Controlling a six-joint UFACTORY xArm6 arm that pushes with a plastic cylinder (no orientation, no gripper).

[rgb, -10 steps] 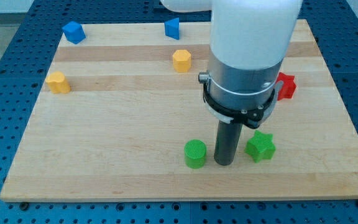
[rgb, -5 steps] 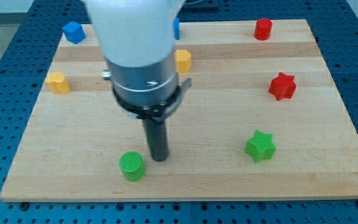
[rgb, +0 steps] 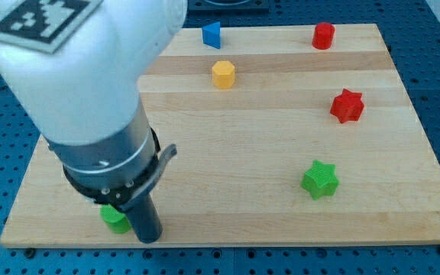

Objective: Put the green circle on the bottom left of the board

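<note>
The green circle point(rgb: 114, 220) sits near the board's bottom left, mostly in view; only its upper part is hidden behind my arm. My tip point(rgb: 150, 237) rests on the board just right of it, touching or nearly touching it. The rod rises into the large white and grey arm body that fills the view's left.
A green star point(rgb: 319, 179) lies at the lower right, a red star point(rgb: 347, 105) at the right, a red cylinder point(rgb: 324, 35) at the top right. A blue block point(rgb: 211, 33) and a yellow hexagon point(rgb: 223, 74) lie at the top centre. The wooden board point(rgb: 281, 221) ends just below my tip.
My tip has swept left along the bottom of the board, pushing the green circle from the centre to the bottom left. The arm now hides the left blocks.
</note>
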